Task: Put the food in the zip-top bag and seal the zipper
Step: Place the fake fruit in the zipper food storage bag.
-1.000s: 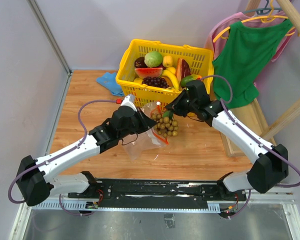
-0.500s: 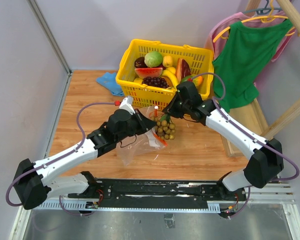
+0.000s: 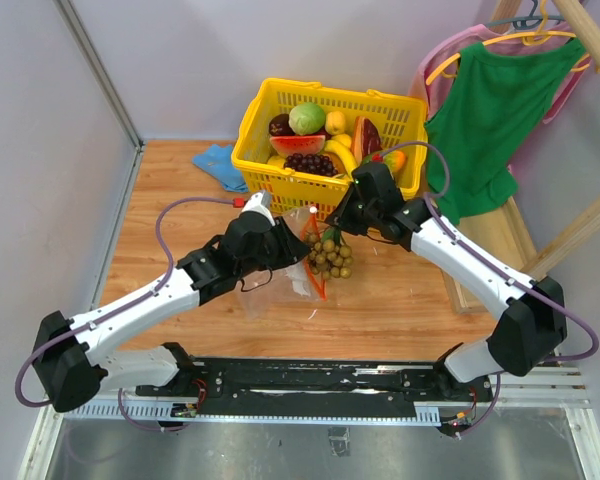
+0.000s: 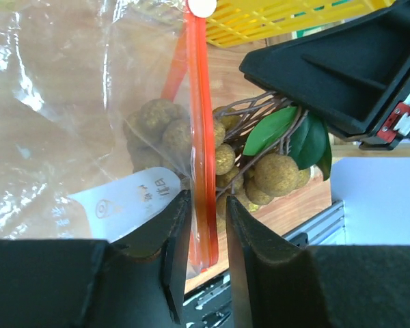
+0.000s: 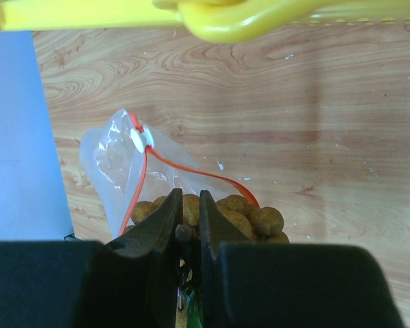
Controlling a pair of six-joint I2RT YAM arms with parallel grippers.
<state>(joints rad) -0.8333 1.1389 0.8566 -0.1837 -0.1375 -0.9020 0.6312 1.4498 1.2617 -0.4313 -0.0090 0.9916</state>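
A yellow plastic lattice basket (image 3: 270, 183) stands at the far middle of the light wooden tabletop (image 3: 170, 190). Inside it, a dark purple grape bunch (image 3: 310, 163) lies near the front wall, with a red watermelon slice (image 3: 296, 144) just behind it. A crumpled blue cloth (image 3: 218, 163) lies on the tabletop right against the basket's left side. To the right, a green sleeveless garment (image 3: 495, 110) hangs on a yellow hanger (image 3: 520, 38), with a pink garment behind it, close to a slanting pale wooden beam (image 3: 590, 35). A second wooden beam (image 3: 580, 232) slants lower down. Plain grey walls (image 3: 180, 50) close the back and left, and a grey metal sheet (image 3: 280, 445) runs along the near edge
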